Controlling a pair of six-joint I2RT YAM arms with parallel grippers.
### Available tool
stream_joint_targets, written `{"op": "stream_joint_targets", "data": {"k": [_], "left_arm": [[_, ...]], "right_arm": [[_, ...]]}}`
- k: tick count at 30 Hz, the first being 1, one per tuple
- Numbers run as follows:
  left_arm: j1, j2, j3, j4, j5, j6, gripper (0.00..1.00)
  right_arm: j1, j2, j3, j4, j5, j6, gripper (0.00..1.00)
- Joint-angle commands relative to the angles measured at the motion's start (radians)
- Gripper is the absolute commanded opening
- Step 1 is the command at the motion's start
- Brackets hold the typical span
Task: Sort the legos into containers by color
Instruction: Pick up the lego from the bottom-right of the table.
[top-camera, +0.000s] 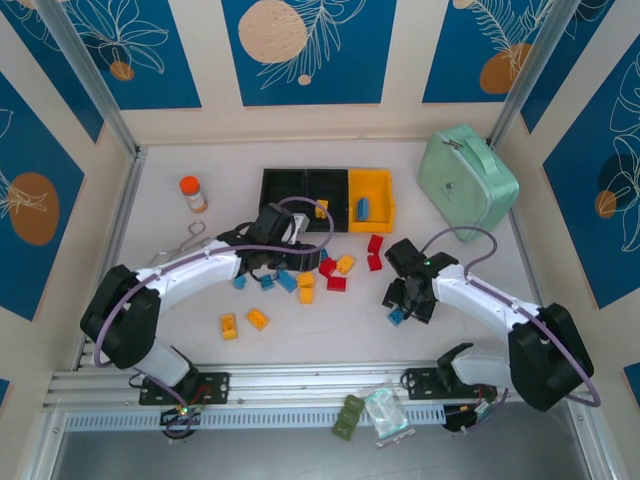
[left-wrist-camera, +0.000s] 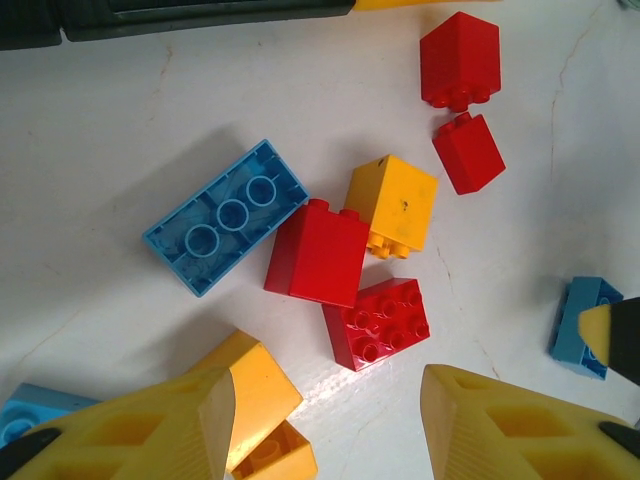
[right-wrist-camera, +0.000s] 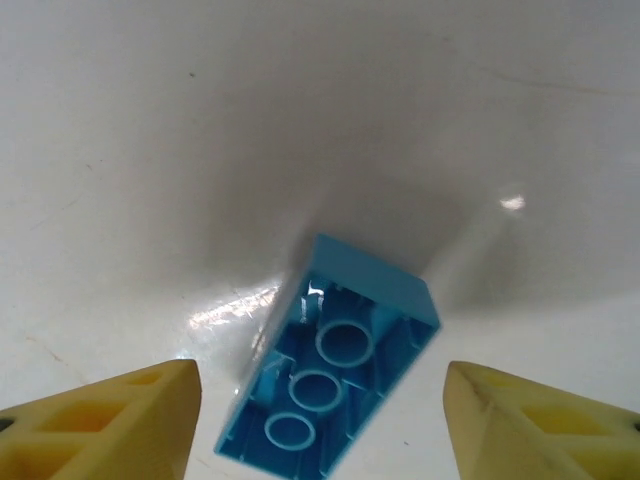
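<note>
- The left gripper (left-wrist-camera: 325, 425) hovers over the middle heap of legos (top-camera: 335, 270). Its fingers (left-wrist-camera: 150, 430) are spread wide with nothing between them.
- A yellow brick (left-wrist-camera: 255, 385) pokes out from under the finger at 7 o'clock in that wrist view.
- Ahead of it, an upturned blue brick (left-wrist-camera: 225, 215) lies at 10 o'clock of a plain red brick (left-wrist-camera: 315, 255), with a studded red brick (left-wrist-camera: 378, 322) at 5 o'clock.
- The right gripper (right-wrist-camera: 320, 385) is down low with its fingers (right-wrist-camera: 130, 420) apart. A light-blue brick (right-wrist-camera: 345, 360) lies between them on the bench (top-camera: 330, 335), with a gap on both sides.
- That light-blue brick shows its hollow underside to the wrist camera. From above it sits at 4 o'clock of the heap.
- The containers (top-camera: 300, 190) sit at 12 o'clock on the bench: two black bins and a yellow bin (top-camera: 372, 184) in a row.
- A small blue piece (top-camera: 363, 208) lies in the yellow bin, and a yellow piece (top-camera: 321, 208) in the black bin beside it.
- Two loose yellow bricks (top-camera: 243, 322) lie at 7 o'clock of the heap.
- The orange-capped bottle (top-camera: 193, 193) stands at 10 o'clock and the mint-green case (top-camera: 467, 180) at 2 o'clock.
</note>
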Motion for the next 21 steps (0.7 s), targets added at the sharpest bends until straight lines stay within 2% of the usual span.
{"op": "stream_joint_targets", "data": {"k": [1,7,9,16,21], "left_arm": [[-0.015,0.016,-0.005,0.027,0.03,-0.018,0.52],[-0.017,0.012,-0.016,0.026,0.023,-0.023,0.51],[-0.017,0.01,-0.021,0.025,0.023,-0.022,0.51],[-0.018,-0.025,-0.051,0.034,-0.004,-0.062,0.51],[-0.017,-0.061,-0.101,0.052,-0.025,-0.106,0.52]], "right_arm": [[0.017,0.053,0.004,0.046,-0.025,0.031,0.6],[0.025,0.099,0.031,0.046,-0.018,0.008,0.32],[0.03,0.098,0.049,0.033,-0.009,-0.004,0.26],[0.026,0.076,0.194,-0.016,0.032,-0.109,0.24],[-0.027,0.149,0.361,-0.016,0.039,-0.215,0.24]]}}
